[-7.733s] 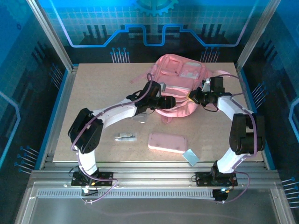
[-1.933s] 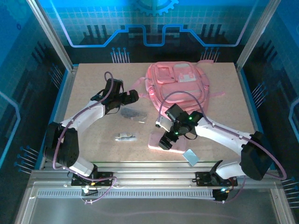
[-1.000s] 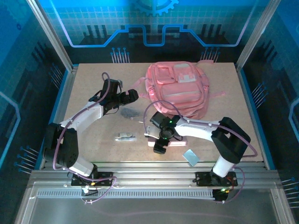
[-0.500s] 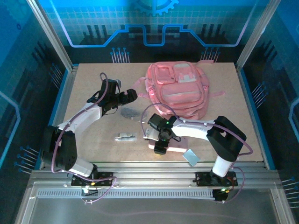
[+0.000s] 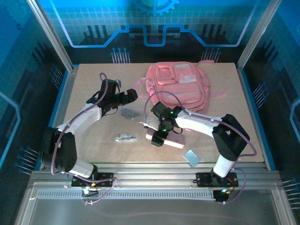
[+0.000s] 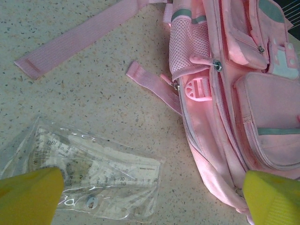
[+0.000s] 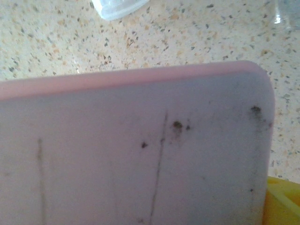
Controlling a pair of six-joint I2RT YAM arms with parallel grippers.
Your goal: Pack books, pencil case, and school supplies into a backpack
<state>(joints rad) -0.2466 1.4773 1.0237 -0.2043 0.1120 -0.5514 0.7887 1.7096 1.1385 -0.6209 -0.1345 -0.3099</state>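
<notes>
The pink backpack (image 5: 178,89) lies at the back middle of the table. In front of it lies the flat pink pencil case (image 5: 172,140), and my right gripper (image 5: 157,139) is shut across its left end; in the right wrist view the pencil case (image 7: 140,150) reaches the yellow finger (image 7: 283,201). My left gripper (image 5: 129,96) hangs open left of the backpack, above the clear packet (image 6: 89,180), its yellow fingertips (image 6: 28,197) wide apart. A white-silver stick (image 5: 125,138) and a pale blue rectangle (image 5: 191,157) lie near the front. The books are out of view.
Pink backpack straps (image 6: 79,35) trail over the table to the left of the bag. The table's front edge (image 5: 154,162) runs just beyond the pale blue rectangle. Metal frame posts stand at both sides.
My right gripper now holds the pencil case's left end, and the case has shifted a little toward the backpack. The left arm has swung left, away from the backpack.
</notes>
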